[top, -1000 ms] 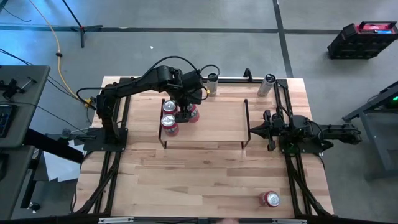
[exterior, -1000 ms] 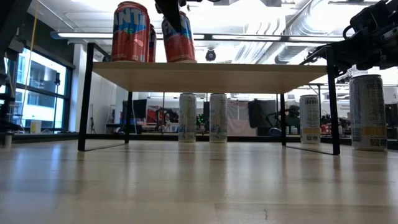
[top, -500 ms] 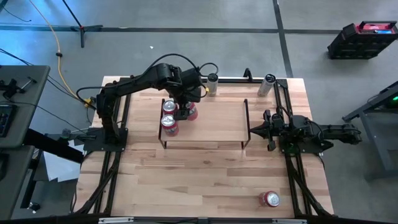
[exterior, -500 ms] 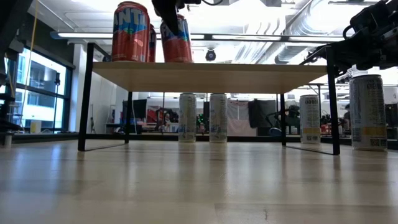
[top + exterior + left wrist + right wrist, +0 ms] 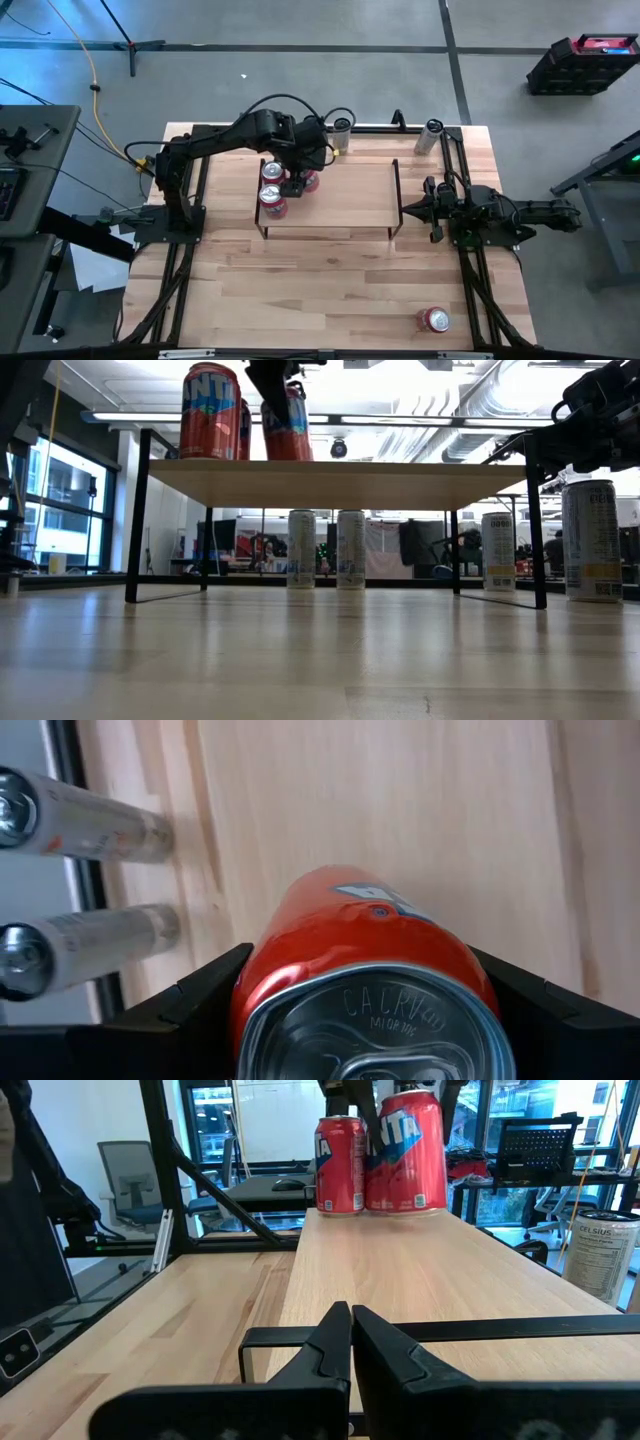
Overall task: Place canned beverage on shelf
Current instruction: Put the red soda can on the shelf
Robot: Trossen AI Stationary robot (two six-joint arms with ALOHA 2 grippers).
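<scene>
Over the last second my left gripper [image 5: 297, 180] has carried the red aluminium drink can [image 5: 306, 180] a little toward the far-left part of the shelf, and it now sits close beside the two red cans [image 5: 271, 194] already parked at the left end. My fingers [image 5: 190, 1005] are still clamped on either side of the can, pinching it just below its silver lid. In the low view the can's base looks to be at the surface of the light-wood shelf board on its thin black wire frame [image 5: 340, 472], though I cannot tell whether it is fully resting there. I judge the placement nearly done: lower, then release. My right gripper [image 5: 412, 209] waits pressed together by the shelf's right end, above the wooden table [image 5: 330, 280].
</scene>
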